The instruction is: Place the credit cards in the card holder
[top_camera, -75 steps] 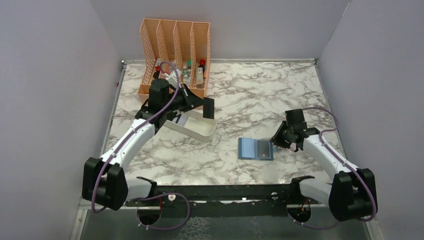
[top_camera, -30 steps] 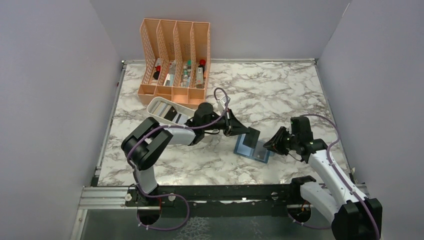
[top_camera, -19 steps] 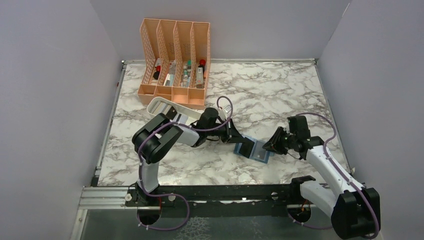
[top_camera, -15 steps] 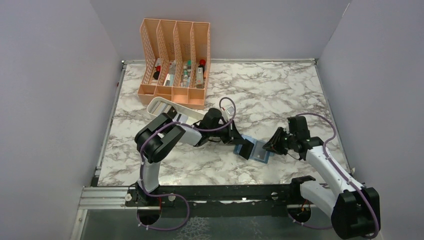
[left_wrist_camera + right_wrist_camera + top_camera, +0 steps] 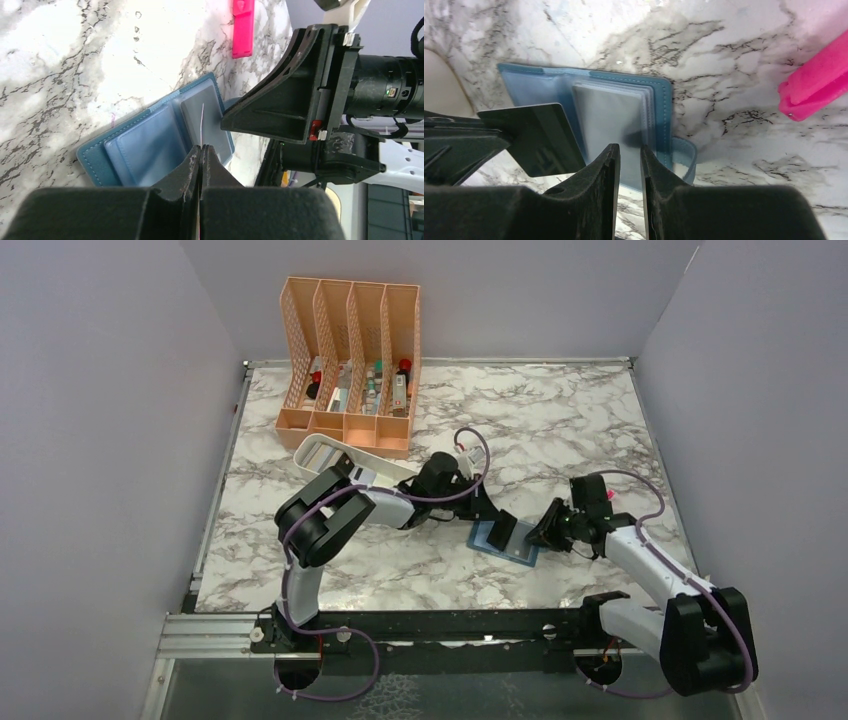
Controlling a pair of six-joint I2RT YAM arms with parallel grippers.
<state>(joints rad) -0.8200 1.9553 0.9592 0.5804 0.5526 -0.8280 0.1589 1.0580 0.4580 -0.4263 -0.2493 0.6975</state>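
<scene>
Far left, the peach organizer (image 5: 350, 350) and the white tray (image 5: 335, 458) just in front of it are out of the action now. A couple of seconds ago the left arm was over that tray, and it has since swung right across the desk (image 5: 560, 430).

The left claw (image 5: 490, 518) is clamped tight on one dark credit card (image 5: 504, 530), held up on its edge. In the last half second it has slid from the holder's left half to about the fold.

The card holder (image 5: 500, 542) lies open right of the desk's middle, towards the near side. It sits skewed compared with earlier.

At its right side, the right claw (image 5: 545, 532) has its jaws a narrow gap apart, tips right at the clear sleeves. I can't tell if it's pinning or pinching them.

My read is that pickup and carry are done for this card, and it's lining up for a slot. It's not in yet though. The card's lower edge looks just above the pockets, so the fiddly bit is still to do.
</scene>
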